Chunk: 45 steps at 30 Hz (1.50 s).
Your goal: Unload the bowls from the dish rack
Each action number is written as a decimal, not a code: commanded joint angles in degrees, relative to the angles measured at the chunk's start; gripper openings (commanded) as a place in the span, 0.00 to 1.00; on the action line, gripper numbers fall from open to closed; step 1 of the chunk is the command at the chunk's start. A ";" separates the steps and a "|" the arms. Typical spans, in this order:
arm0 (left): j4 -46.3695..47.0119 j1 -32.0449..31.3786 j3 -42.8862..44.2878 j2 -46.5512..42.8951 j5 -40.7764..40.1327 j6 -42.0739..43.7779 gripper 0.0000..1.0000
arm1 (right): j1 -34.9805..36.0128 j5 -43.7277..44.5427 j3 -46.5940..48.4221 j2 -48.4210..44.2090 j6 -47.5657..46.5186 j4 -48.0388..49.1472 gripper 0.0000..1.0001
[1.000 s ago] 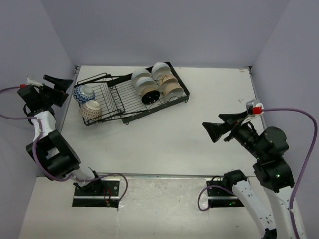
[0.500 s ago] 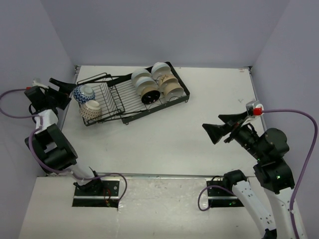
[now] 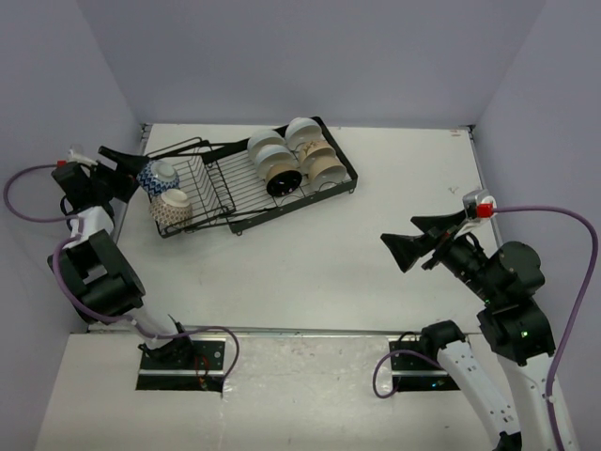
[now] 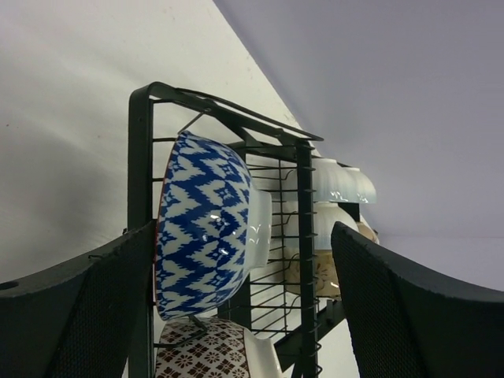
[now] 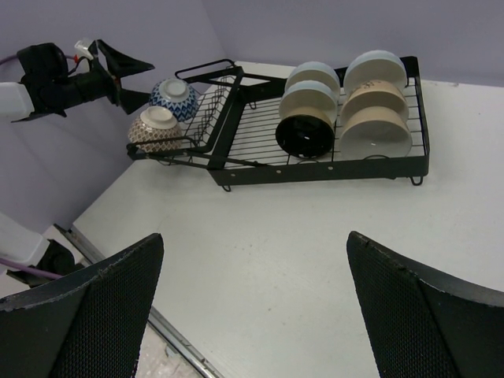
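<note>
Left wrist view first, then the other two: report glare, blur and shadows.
Left wrist view: small glare spots on the blue-and-white bowl, which is sharp; right wrist view: dish rack sharp, faint shadow beneath; top external view: even light, soft shadows, no blur.

At the centre of the left wrist view I see the blue-and-white bowl as glossy glazed ceramic, with bright glints on its side. The white bowls at upper right look ribbed and shiny too. The dish rack is thin black wire, smooth, with a dull sheen. The fingers of my left claw are matt black with a fine, rough mesh grain. The counter looks smooth, matt white.
</note>
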 commanded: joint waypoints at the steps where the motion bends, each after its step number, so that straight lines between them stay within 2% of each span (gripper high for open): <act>1: 5.04 0.08 -0.44 -0.90 3.33 -2.87 0.91 | 0.18 -0.30 0.06 0.68 -0.96 1.68 0.99; 6: 12.16 0.08 -2.64 0.15 7.64 -8.23 0.85 | 0.18 -0.30 0.14 0.94 -0.96 1.77 0.99; 21: 15.86 0.08 -4.75 3.58 8.87 -10.26 0.83 | 0.18 -0.39 0.23 1.56 -1.05 1.86 0.99; 45: 29.39 -0.89 -7.65 9.64 14.40 -19.66 0.77 | 0.18 -0.13 0.06 2.17 -1.14 1.95 0.99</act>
